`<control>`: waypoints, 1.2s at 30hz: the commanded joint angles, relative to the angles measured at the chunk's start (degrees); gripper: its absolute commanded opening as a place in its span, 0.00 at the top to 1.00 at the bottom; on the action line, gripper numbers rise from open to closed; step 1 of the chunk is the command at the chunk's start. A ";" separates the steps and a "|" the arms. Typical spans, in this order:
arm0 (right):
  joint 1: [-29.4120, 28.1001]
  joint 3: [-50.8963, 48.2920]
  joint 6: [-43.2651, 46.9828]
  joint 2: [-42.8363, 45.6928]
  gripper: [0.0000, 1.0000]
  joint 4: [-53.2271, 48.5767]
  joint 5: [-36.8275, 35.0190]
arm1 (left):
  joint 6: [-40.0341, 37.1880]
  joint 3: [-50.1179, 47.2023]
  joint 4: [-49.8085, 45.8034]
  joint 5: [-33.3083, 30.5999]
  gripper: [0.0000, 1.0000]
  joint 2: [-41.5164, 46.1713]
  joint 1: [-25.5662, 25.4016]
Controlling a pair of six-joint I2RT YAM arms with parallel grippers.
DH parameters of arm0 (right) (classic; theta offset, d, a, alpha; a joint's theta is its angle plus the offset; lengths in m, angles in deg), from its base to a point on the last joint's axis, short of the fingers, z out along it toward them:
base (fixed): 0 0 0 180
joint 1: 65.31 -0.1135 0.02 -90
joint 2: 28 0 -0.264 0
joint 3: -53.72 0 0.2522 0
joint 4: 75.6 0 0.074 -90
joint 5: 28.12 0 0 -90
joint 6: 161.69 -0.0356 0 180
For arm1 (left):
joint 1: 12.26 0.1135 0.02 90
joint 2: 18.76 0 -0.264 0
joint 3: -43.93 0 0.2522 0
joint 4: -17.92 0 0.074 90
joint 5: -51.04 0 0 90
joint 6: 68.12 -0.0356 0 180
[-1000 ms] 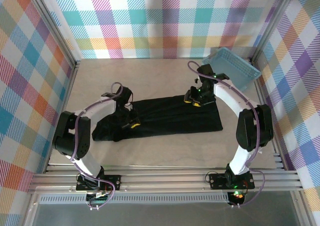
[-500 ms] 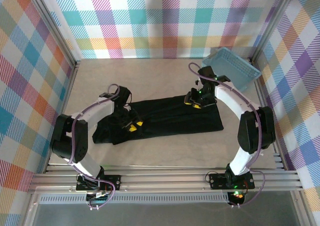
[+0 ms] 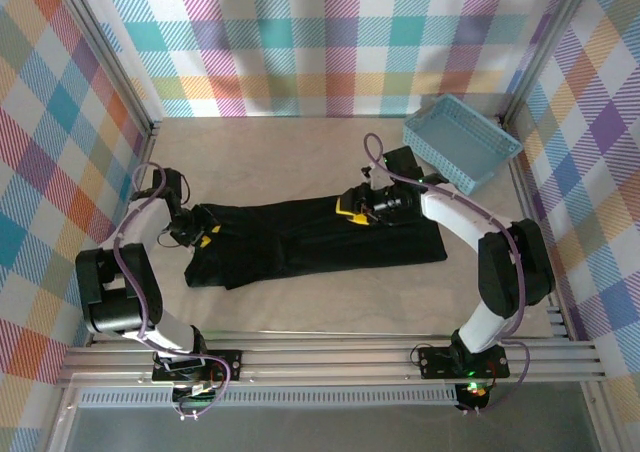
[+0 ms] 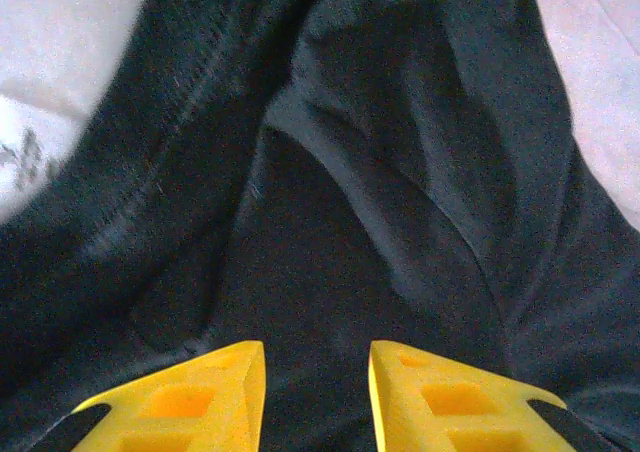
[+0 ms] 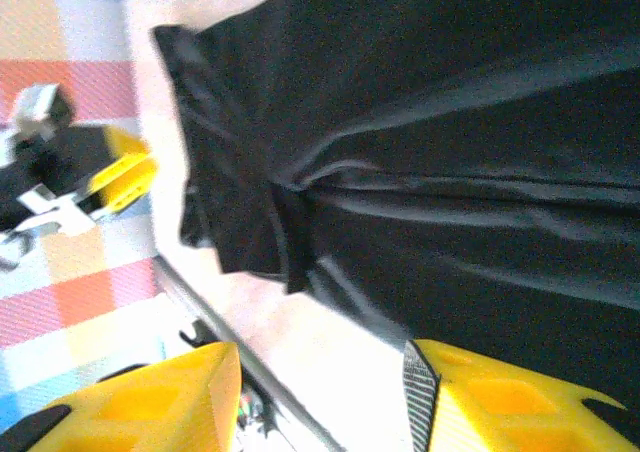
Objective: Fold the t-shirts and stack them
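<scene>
On the table, the t-shirt lies long and creased.

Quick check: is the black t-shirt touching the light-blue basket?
Apart. The top view shows a strip of bare table between the t-shirt and the near wall of the basket.

A black t-shirt, folded into one long band, lies left to right across the middle of a pale table. The left gripper is at the band's left end, near the table's left edge. The right gripper is over the band's far edge, about midway along. A light-blue basket sits in the far right corner.
</scene>
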 commanded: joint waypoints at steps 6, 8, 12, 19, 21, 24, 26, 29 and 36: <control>-0.13 2.42 -1.24 0.39 0.52 2.42 2.80 | -5.35 -4.25 3.35 0.17 0.64 -3.36 0.40; -0.14 2.81 -1.35 -0.12 0.52 2.20 2.57 | -5.76 -4.80 2.98 -0.34 0.64 -3.60 0.45; -0.14 3.16 -2.23 -1.04 0.52 2.89 2.54 | -6.03 -6.62 4.88 1.04 0.64 -3.86 0.45; -0.12 3.36 -1.99 -1.33 0.53 2.16 2.08 | -5.32 -6.79 4.83 1.13 0.77 -0.80 0.44; -0.14 3.11 -2.05 -1.24 0.53 2.14 2.02 | -4.99 -6.67 4.65 1.50 0.81 -0.11 0.40; -0.14 2.83 -1.98 -1.24 0.53 1.90 1.82 | -4.61 -6.33 4.06 1.85 0.85 0.67 0.37; -0.14 2.84 -1.81 -1.28 0.53 1.88 1.81 | -4.29 -6.03 3.72 2.21 0.87 1.22 0.34; -0.14 2.96 -1.70 -1.40 0.54 1.44 1.67 | -4.24 -5.60 2.91 2.21 0.93 1.91 0.12; -0.14 3.26 -1.34 -1.59 0.54 0.82 1.31 | -2.82 -2.91 0.43 0.90 1.00 3.30 0.19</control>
